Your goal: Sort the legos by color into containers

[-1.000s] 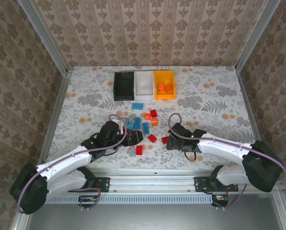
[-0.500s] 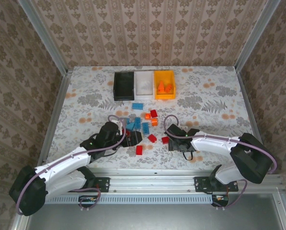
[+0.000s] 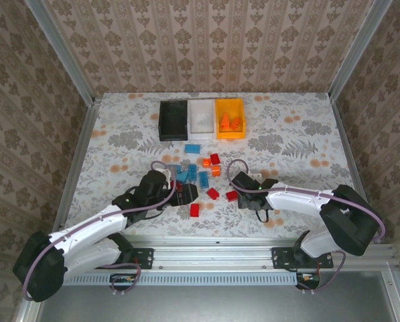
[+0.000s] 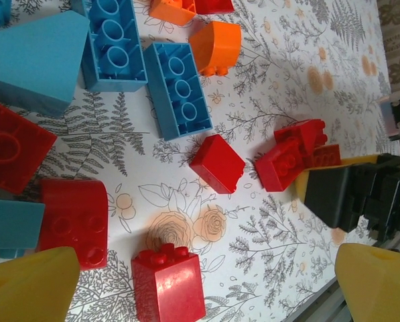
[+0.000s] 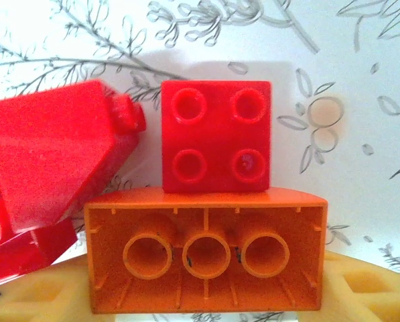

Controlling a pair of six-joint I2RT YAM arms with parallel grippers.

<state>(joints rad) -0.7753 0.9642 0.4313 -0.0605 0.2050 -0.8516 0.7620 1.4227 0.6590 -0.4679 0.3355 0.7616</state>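
Observation:
Red, orange and light blue legos (image 3: pixel 204 178) lie scattered mid-table. My right gripper (image 3: pixel 237 196) is low at the cluster's right edge, shut on an orange brick (image 5: pixel 205 256) lying hollow side toward the camera, with a yellow pad (image 5: pixel 32 295) at each end. A red four-stud brick (image 5: pixel 216 136) touches its far side and another red brick (image 5: pixel 55 157) sits to the left. My left gripper (image 4: pixel 200 288) hovers open over a red brick (image 4: pixel 167 285), its fingertips (image 4: pixel 25 285) wide apart. The containers stand in a row at the back: black (image 3: pixel 161 121), white (image 3: pixel 202 102), orange-yellow (image 3: pixel 230 135).
Orange pieces (image 3: pixel 229 122) lie in the orange-yellow bin. In the left wrist view, blue bricks (image 4: pixel 179 90) and an orange piece (image 4: pixel 216 45) lie beyond the red ones, and the right gripper (image 4: pixel 350 194) sits close at the right. The metal rail (image 3: pixel 213 255) runs along the near edge.
The right gripper has shifted slightly left toward the red bricks and its jaws have closed in on the orange brick. The left arm has not moved.

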